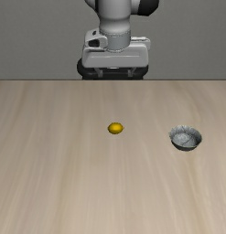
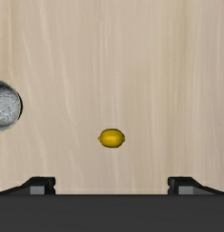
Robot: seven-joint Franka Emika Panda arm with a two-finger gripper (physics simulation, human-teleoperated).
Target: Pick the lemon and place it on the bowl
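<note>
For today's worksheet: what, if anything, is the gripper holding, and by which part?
Nothing. The gripper is open; the lemon lies free on the table.

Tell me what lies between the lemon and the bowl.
Nothing: only bare wooden table separates the lemon from the bowl. Both the exterior and wrist views show that stretch bare.

Sim lab bench: pale wood-grain table (image 1: 41,183) w/ flat grey wall (image 1: 32,37) behind, robot arm (image 1: 119,27) mounted
</note>
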